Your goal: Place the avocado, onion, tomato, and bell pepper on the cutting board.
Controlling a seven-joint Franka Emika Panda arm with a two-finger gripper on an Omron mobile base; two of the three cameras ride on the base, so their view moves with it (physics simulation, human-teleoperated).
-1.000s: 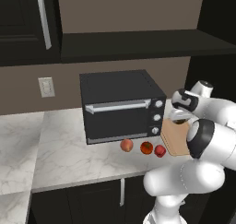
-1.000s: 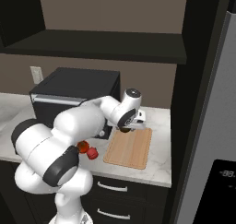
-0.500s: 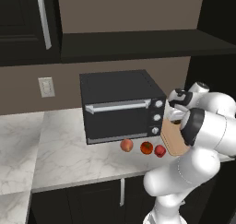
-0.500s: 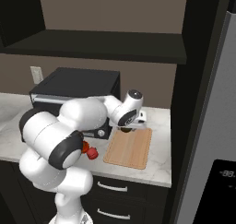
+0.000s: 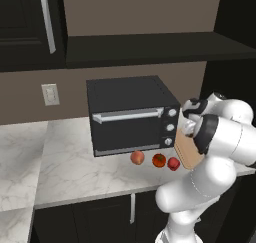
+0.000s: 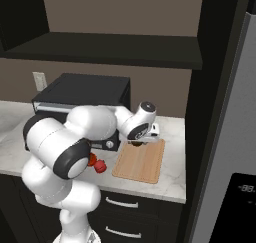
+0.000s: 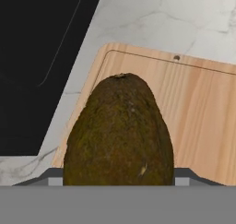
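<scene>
One avocado (image 7: 119, 133) sits gripped in the gripper (image 6: 138, 143), its jaws clamped on its sides, hanging just above the back-left corner of the cutting board (image 6: 141, 161) beside the black toaster oven (image 5: 131, 115). Three other pieces, the onion (image 5: 137, 158), tomato (image 5: 159, 160) and bell pepper (image 5: 173, 163), lie in a row on the marble counter (image 5: 75, 172) before the oven.

— Where is my arm?
— My white arm rises from the lower left of the right base view, elbow bent, forearm reaching toward mid-frame.
— And my gripper (image 6: 138, 143)?
— It points down at centre, jaws clamped around the avocado (image 7: 119, 133), which looms at the hand view's lower middle.
</scene>
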